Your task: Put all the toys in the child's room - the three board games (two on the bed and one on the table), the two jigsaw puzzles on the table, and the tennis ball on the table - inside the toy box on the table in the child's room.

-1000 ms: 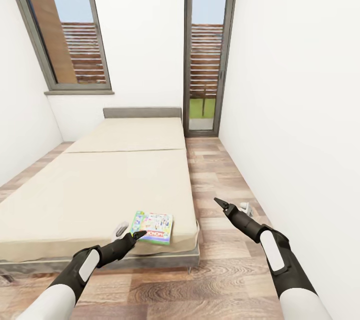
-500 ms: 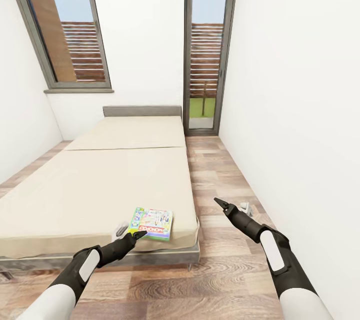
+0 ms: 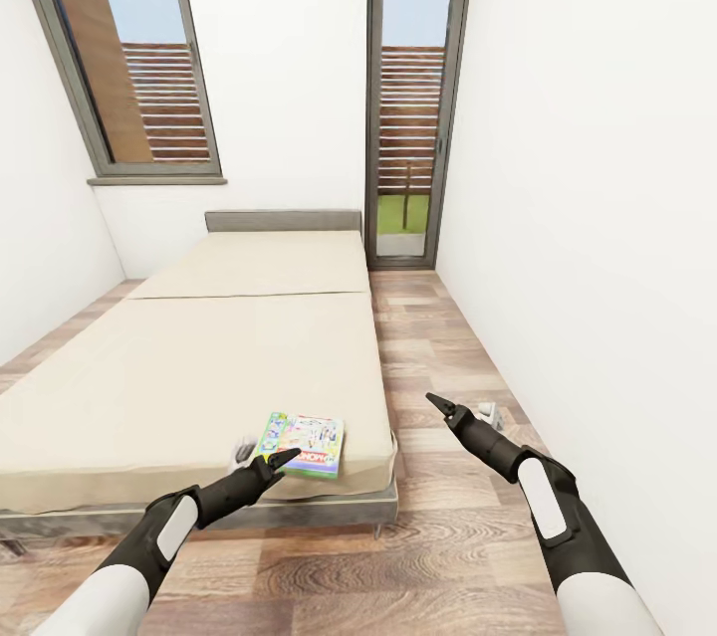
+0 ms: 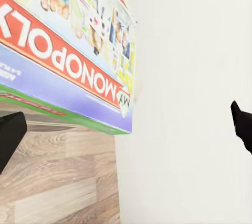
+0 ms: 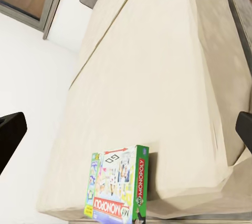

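Left gripper (image 3: pixel 287 458), jaws open, is lining up on the Monopoly box (image 3: pixel 304 445) lying at the bed's (image 3: pixel 199 357) near corner for a pickup; right gripper (image 3: pixel 439 404) is hanging open over the floor (image 3: pixel 438 337).

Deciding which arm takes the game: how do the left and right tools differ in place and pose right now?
The left tool sits at the bed's near edge, tip right beside the board game; the right tool hangs over the floor, apart from the bed. The left tool points toward the game; the right tool points in toward the bed. Both are open and hold nothing.
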You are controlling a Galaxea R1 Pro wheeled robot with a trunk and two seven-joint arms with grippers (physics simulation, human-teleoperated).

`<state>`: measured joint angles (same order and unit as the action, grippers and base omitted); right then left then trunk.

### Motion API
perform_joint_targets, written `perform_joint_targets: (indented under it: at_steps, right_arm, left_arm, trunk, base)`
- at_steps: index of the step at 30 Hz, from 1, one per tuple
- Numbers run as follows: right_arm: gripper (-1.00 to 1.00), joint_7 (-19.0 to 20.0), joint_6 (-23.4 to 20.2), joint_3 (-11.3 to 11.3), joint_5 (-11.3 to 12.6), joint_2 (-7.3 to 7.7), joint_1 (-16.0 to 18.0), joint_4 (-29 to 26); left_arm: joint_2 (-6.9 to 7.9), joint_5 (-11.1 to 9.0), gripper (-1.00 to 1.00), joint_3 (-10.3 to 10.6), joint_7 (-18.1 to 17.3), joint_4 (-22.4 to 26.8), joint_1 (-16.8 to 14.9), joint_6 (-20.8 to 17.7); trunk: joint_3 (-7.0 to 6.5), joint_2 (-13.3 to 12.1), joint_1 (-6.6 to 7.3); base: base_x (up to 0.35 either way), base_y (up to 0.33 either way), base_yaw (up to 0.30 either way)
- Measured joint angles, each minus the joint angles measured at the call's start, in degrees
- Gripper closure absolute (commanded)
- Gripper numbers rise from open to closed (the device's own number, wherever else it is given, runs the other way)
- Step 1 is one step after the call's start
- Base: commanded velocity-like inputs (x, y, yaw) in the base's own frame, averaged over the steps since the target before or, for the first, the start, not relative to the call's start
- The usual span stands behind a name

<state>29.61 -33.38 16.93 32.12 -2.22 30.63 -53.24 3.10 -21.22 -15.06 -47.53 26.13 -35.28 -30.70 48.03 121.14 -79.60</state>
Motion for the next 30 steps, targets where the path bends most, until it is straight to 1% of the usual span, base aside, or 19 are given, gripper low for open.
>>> perform_joint_targets:
  at_steps: [6, 16, 20, 30]
  right_arm:
    - [-1.0, 0.0, 0.0, 0.0, 0.0, 0.0, 0.0, 0.0]
    - [-1.0, 0.0, 0.0, 0.0, 0.0, 0.0, 0.0, 0.0]
    - [-1.0, 0.0, 0.0, 0.0, 0.0, 0.05, 0.0, 0.0]
    - [-1.0, 0.0, 0.0, 0.0, 0.0, 0.07, 0.0, 0.0]
  left_arm:
    - [0.24, 0.0, -1.0, 0.2, -1.0, 0.0, 0.0, 0.0]
    - [0.35, 0.0, -1.0, 0.1, -1.2, -0.3, 0.0, -0.1]
    - [0.66, -0.1, -1.0, 0.0, -1.2, -0.3, 0.0, -0.1]
    - [1.06, -0.3, -1.0, 0.0, -1.6, -0.4, 0.0, -0.2]
  trunk:
    - [0.0, 0.0, 0.0]
    - [0.0, 0.0, 0.0]
    - [0.0, 0.0, 0.0]
    - [1.79, 4.0, -2.19]
  base:
    - [0.0, 0.0, 0.0]
    - [0.0, 0.0, 0.0]
    - [0.0, 0.0, 0.0]
    - [0.0, 0.0, 0.0]
